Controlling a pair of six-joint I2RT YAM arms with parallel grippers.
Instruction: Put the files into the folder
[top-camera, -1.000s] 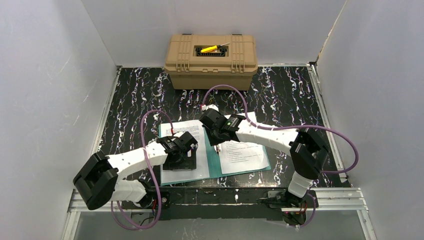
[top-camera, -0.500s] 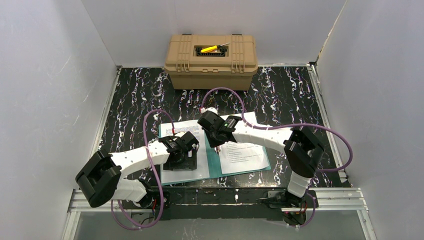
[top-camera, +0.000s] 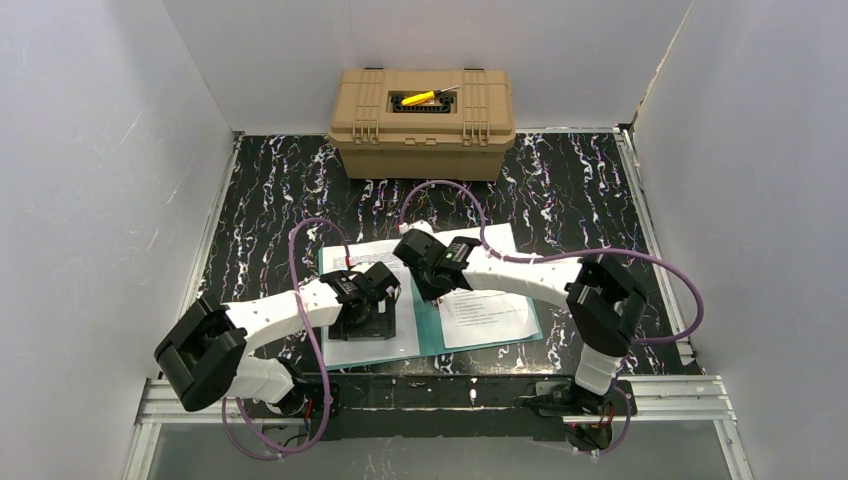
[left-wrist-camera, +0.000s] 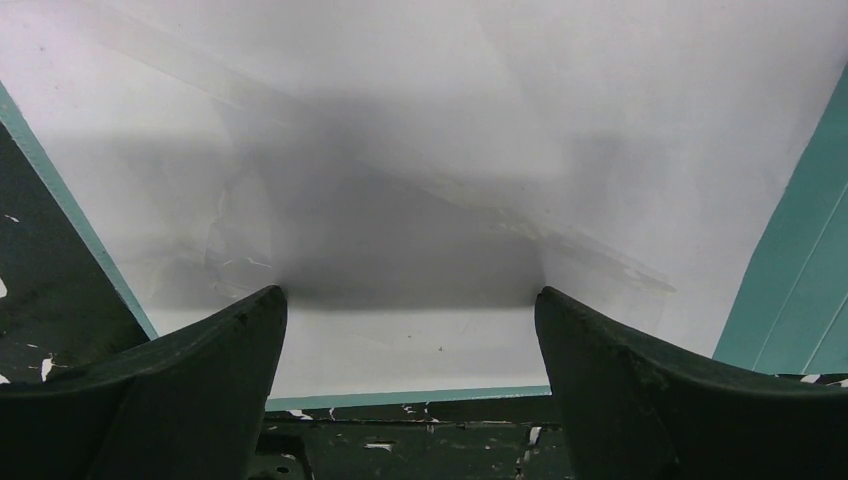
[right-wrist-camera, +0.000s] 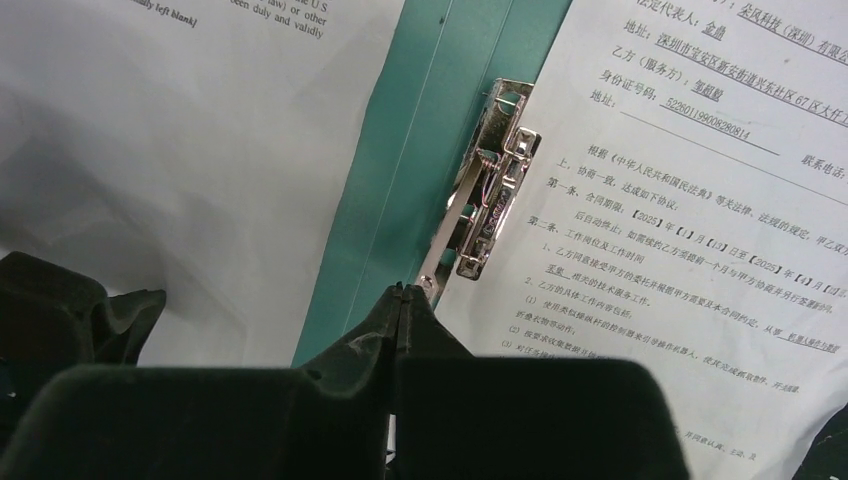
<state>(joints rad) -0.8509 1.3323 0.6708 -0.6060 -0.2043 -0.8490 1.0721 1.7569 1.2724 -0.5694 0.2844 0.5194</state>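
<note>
A teal folder (top-camera: 429, 328) lies open on the table near the arm bases. One of the files (top-camera: 375, 352) lies on its left leaf, the other (top-camera: 490, 315) on its right leaf. My left gripper (top-camera: 366, 316) is open, its fingers wide apart and pressed down on the left sheet (left-wrist-camera: 450, 120). My right gripper (top-camera: 432, 287) hovers over the spine. Its jaws (right-wrist-camera: 400, 290) are shut with nothing between them, the tips right beside the end of the metal clip lever (right-wrist-camera: 485, 205). The printed right sheet (right-wrist-camera: 680, 200) lies under the clip's edge.
A tan hard case (top-camera: 422, 120) with a yellow tool (top-camera: 418, 98) on its lid stands at the back of the marbled black table (top-camera: 580, 190). White walls close in on both sides. Purple cables loop above both arms.
My right gripper's jaws have closed fully, and it has come down slightly over the spine. The left gripper stays open on the left sheet.
</note>
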